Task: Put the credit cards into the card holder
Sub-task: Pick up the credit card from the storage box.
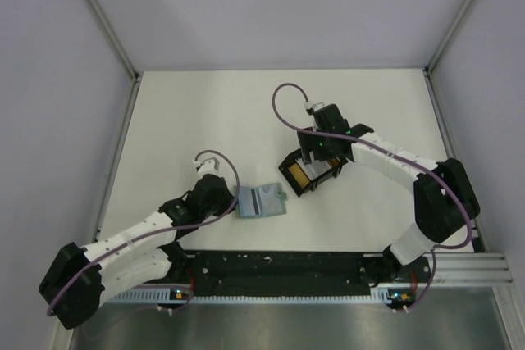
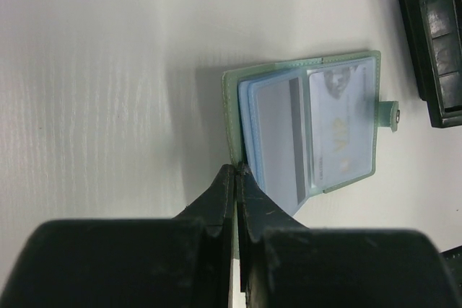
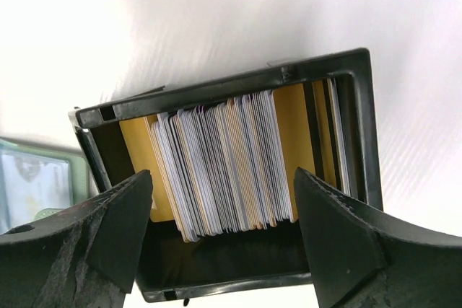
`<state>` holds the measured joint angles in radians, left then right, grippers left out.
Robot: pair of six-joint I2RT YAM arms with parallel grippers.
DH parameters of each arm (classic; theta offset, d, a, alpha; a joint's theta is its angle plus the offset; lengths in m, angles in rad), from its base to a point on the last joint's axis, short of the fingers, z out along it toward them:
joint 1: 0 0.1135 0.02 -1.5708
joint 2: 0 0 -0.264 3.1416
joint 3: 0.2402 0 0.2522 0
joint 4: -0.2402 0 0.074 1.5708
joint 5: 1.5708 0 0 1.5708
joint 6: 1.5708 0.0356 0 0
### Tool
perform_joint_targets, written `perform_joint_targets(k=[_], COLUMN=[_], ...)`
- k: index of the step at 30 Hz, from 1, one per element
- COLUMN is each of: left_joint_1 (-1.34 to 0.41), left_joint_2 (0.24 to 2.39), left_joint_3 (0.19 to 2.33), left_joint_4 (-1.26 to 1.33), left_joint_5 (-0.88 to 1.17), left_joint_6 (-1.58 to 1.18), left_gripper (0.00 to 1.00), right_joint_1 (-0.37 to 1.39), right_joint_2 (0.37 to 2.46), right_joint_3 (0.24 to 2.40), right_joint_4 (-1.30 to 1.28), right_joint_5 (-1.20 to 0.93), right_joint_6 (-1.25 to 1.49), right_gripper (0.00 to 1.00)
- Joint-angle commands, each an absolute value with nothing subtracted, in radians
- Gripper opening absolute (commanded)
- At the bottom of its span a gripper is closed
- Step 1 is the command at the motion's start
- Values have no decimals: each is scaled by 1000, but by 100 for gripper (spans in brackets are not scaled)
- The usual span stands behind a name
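Observation:
The sage-green card holder point(image 1: 261, 202) lies open on the table, its pale blue-grey slots up point(image 2: 310, 128). A grey-white card with a dark stripe point(image 2: 278, 131) sits in a slot. My left gripper point(image 2: 238, 171) is shut on the holder's green near edge, at its left side in the top view point(image 1: 232, 200). A stack of white and yellow-orange credit cards point(image 3: 231, 164) stands on edge in a black open box point(image 1: 308, 173). My right gripper point(image 3: 224, 200) is open and empty, hovering right over the stack, one finger on each side point(image 1: 326, 153).
The black box point(image 3: 357, 128) stands just right of the card holder, whose corner shows in the right wrist view point(image 3: 36, 185). The box also shows at the top right of the left wrist view point(image 2: 433, 48). White walls and metal rails bound the table.

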<state>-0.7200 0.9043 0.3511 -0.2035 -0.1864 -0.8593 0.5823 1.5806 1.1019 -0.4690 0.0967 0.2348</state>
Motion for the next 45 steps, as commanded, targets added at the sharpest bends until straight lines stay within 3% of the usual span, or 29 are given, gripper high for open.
perform_joint_targets(k=[1, 6, 23, 31, 40, 45], left_joint_1=[-703, -692, -664, -660, -655, -653], left_joint_2=[926, 942, 973, 980, 988, 988], left_joint_3=[406, 416, 442, 442, 445, 440], left_joint_4=[-186, -184, -190, -178, -170, -169], left_joint_5=[-172, -167, -152, -141, -133, -129], left_joint_6=[-833, -828, -810, -807, -801, -798], left_gripper=[0, 0, 0, 0, 0, 0], right_joint_1=[525, 472, 472, 472, 472, 474], right_joint_2=[1575, 1595, 1692, 1646, 1608, 1591], right_joint_3=[1106, 1083, 1066, 1054, 1046, 1026], right_joint_4=[-390, -345, -341, -336, -342, -344], right_joint_5=[-32, -121, -132, -207, -239, -238], right_joint_6=[221, 242, 261, 278, 288, 291], right_gripper=[79, 79, 81, 80, 67, 51])
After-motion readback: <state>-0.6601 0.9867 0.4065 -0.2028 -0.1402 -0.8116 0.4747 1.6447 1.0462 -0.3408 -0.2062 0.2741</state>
